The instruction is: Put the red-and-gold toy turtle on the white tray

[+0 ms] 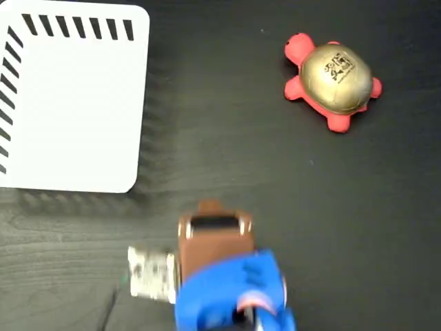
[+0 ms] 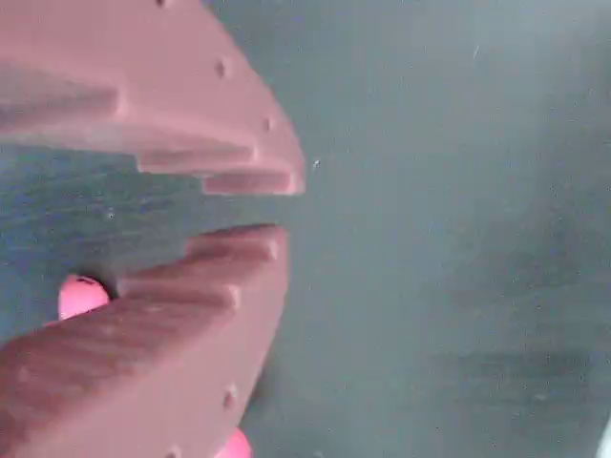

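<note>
The gripper [image 2: 277, 210] hangs over the dark table [image 1: 331, 221], its brown toothed jaws parted by a narrow gap and holding nothing. The turtle [image 1: 332, 84] sits upright at upper right in the fixed view, well apart from the tray [image 1: 76, 103] at upper left.

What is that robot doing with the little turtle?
Nothing yet. The red-and-gold toy turtle sits by itself on the dark table, top right in the fixed view. The white tray is at the top left, with nothing on it. The gripper hangs over bare table, jaws slightly apart, holding nothing.
</note>
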Tool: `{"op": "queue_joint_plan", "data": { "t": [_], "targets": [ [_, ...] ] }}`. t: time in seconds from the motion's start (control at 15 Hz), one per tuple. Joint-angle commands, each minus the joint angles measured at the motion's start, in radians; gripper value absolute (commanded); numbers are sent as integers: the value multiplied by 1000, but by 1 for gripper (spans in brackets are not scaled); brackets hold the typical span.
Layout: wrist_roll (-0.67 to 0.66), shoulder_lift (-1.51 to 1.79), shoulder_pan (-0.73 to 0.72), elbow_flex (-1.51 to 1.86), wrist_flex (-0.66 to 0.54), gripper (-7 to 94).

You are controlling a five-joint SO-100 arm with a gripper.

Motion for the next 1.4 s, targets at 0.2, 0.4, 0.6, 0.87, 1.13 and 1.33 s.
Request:
{"op": "queue_joint_plan", "data": {
  "t": [0.2,0.4,0.6,0.87,1.13,1.33],
  "targets": [
    [153,-709,164,-699,129,0],
    [209,-1088,268,-1037,270,0],
    [227,-1259,362,-1224,319,0],
    [241,-1394,410,-1411,377,4],
    [207,-1546,402,-1545,416,45],
    [216,-1609,402,-1577,387,56]
  ]
}}
